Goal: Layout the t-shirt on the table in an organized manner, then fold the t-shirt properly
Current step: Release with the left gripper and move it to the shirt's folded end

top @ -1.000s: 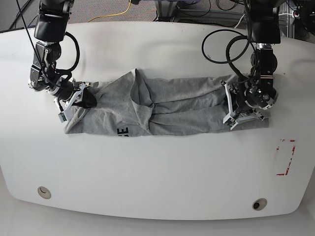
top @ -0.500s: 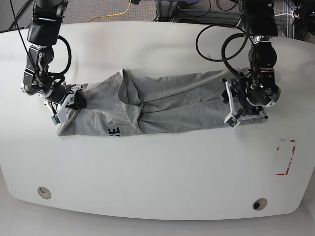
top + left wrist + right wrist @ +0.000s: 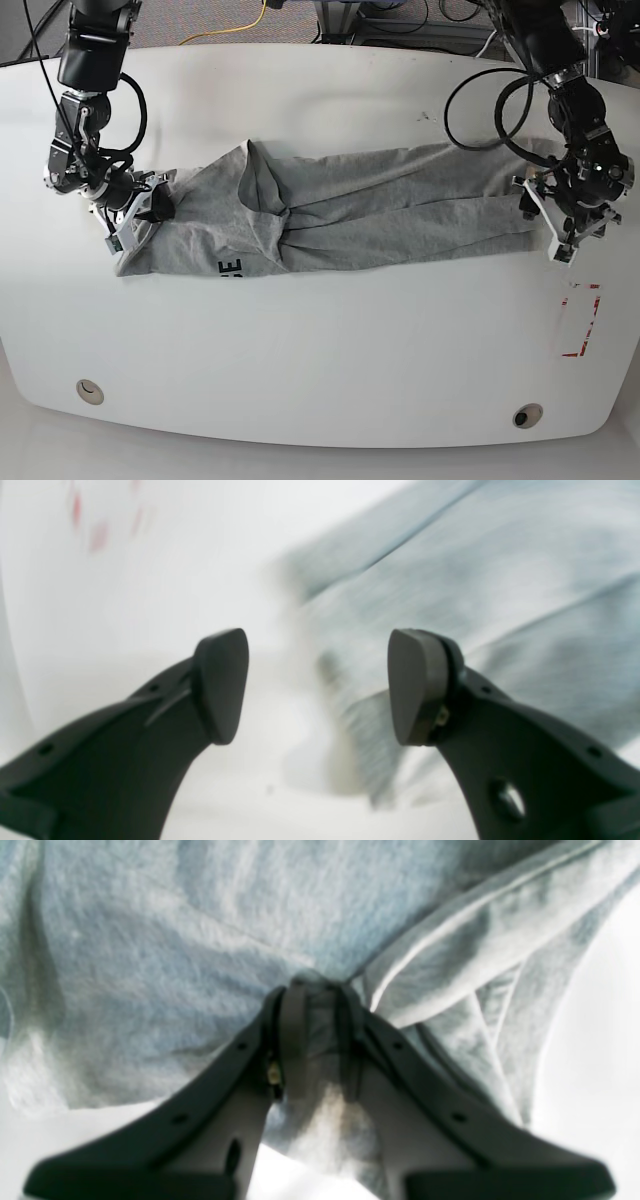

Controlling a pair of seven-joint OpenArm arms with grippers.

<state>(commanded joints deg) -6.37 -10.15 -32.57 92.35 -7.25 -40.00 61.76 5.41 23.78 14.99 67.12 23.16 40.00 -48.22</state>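
Observation:
The light grey t-shirt (image 3: 370, 205) lies stretched in a long rumpled band across the table (image 3: 320, 380), with black lettering (image 3: 230, 267) near its left end. At that left end my right gripper (image 3: 150, 210) is shut on a bunched fold of the t-shirt (image 3: 150, 940); in the right wrist view the gripper (image 3: 315, 995) has cloth pinched between its fingers. At the band's right end my left gripper (image 3: 545, 222) stands open. In the blurred left wrist view the gripper (image 3: 320, 680) is spread wide, and the t-shirt (image 3: 475, 580) edge lies beside its right finger (image 3: 415, 685).
A red dashed rectangle (image 3: 580, 320) is marked on the table just below the left gripper. Two round grommet holes (image 3: 90, 390) (image 3: 527, 415) sit near the front edge. Cables and floor show beyond the table's back edge.
The left gripper has let go of the shirt's right end, opened and moved right. The right gripper, still holding the cloth, first pulled the shirt leftwards and now stays put.

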